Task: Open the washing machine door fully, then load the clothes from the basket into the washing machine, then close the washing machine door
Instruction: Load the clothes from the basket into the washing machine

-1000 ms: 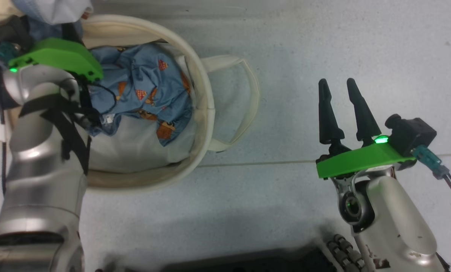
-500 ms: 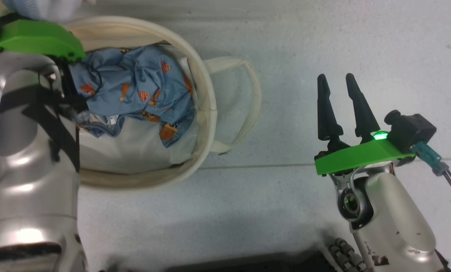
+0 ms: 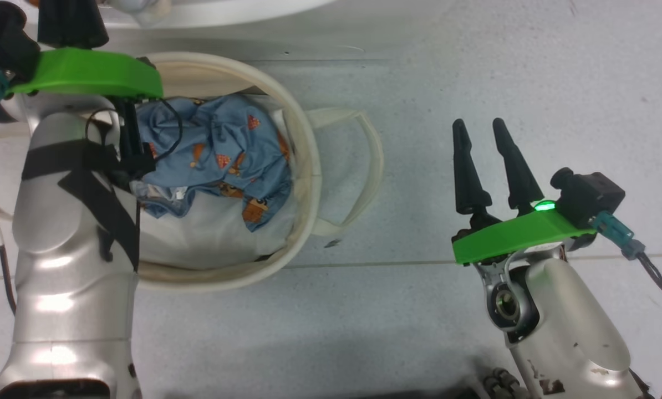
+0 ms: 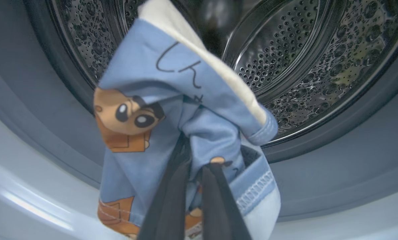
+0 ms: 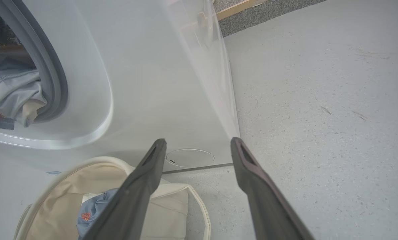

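Released early, the blue printed garment (image 4: 172,100) clamped in the left gripper (image 4: 197,166) at frame centre could miss the drum (image 4: 302,60).

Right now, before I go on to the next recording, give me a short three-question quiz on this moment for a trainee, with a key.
1. True or false: the right gripper stands open and empty.
2. What is the left gripper shut on? A) a blue printed garment B) a white towel C) a door handle
3. Fill in: more blue clothes lie in the ____.
Key: 1 true; 2 A; 3 basket.
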